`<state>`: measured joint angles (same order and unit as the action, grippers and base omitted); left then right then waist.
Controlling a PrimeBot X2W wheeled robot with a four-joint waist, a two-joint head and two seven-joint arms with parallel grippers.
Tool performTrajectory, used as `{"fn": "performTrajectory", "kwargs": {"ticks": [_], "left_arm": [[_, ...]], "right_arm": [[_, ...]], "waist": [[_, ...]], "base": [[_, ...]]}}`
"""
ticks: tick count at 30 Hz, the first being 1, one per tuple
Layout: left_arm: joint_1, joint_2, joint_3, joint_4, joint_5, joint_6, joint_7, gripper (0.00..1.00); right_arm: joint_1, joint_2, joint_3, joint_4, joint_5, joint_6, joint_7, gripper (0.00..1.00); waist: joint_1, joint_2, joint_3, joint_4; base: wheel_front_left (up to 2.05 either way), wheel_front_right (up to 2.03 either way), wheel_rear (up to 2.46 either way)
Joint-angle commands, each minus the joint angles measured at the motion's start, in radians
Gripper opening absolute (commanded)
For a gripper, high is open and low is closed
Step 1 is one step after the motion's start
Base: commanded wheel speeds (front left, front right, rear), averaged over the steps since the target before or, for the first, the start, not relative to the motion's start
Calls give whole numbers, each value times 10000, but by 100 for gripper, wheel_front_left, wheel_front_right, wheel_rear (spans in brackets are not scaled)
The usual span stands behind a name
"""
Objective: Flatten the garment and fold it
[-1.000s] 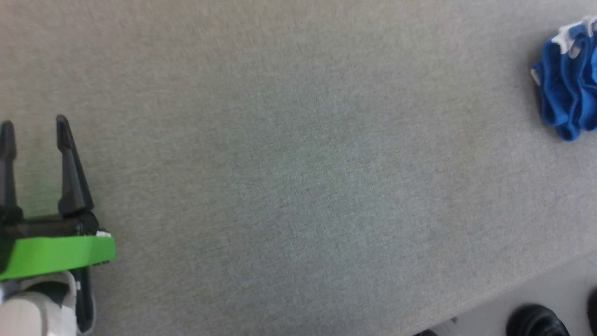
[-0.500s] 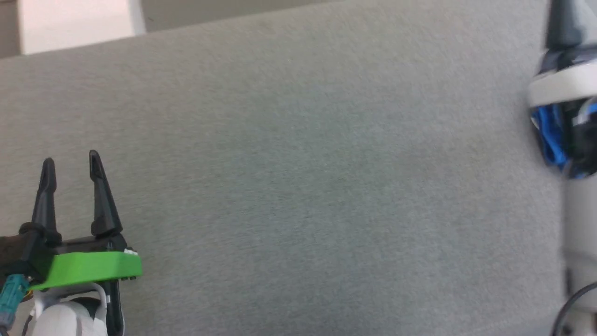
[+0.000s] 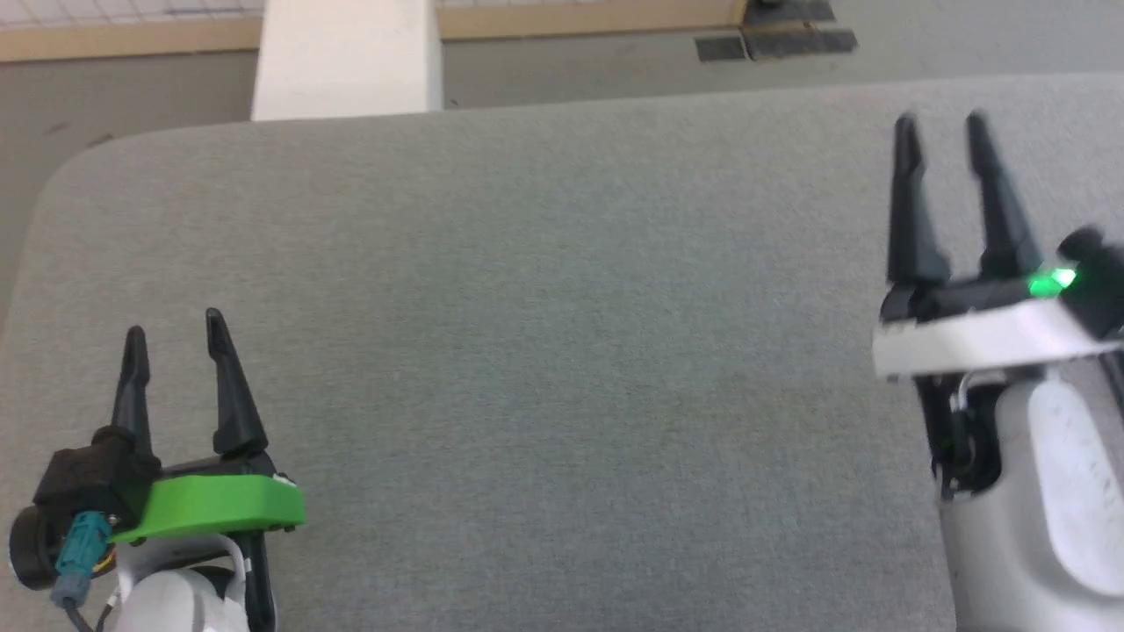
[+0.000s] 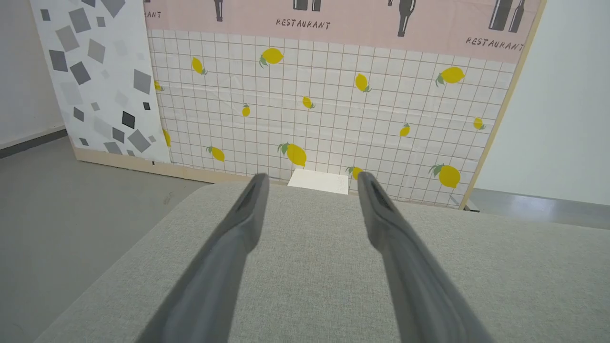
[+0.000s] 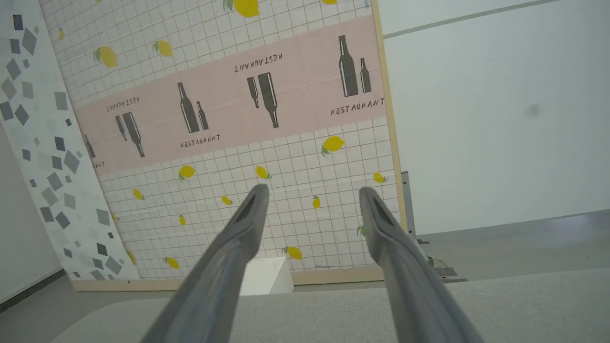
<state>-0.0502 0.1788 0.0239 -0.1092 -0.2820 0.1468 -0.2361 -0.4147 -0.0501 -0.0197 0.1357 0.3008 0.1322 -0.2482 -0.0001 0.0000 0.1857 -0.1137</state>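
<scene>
Your left claw (image 3: 174, 323) hung over the desk (image 3: 562, 351) near its left edge, and your right claw (image 3: 940, 118) over its right side. Each had its jaws spread wide with nothing between them. Both pointed toward the desk's far edge, which I judged to be a ready pose before any reach. Where the shorts lay I could not tell, so you probably had to find them first.

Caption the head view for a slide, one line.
Open and empty, the left gripper and right gripper hover over the grey fabric-covered table.
</scene>
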Motion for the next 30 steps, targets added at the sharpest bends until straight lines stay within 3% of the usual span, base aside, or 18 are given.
{"fn": "performTrajectory", "kwargs": {"ticks": [1,17,30], "left_arm": [[-164,-68,-29,106,30,45,-72,100],[-136,-390,-991,1570,203,-259,-125,100],[404,-605,-1120,1949,111,-356,-231,100]], "right_arm": [[350,-4,28,72,11,-15,-109,100],[2677,-2,333,-333,-742,-15,-134,100],[3494,-1,425,-259,-601,-15,-135,100]], "waist": [[1,0,-492,459],[1,0,-1024,316],[1,0,-1178,333]], "base": [[0,0,0],[0,0,0],[0,0,0]]}}
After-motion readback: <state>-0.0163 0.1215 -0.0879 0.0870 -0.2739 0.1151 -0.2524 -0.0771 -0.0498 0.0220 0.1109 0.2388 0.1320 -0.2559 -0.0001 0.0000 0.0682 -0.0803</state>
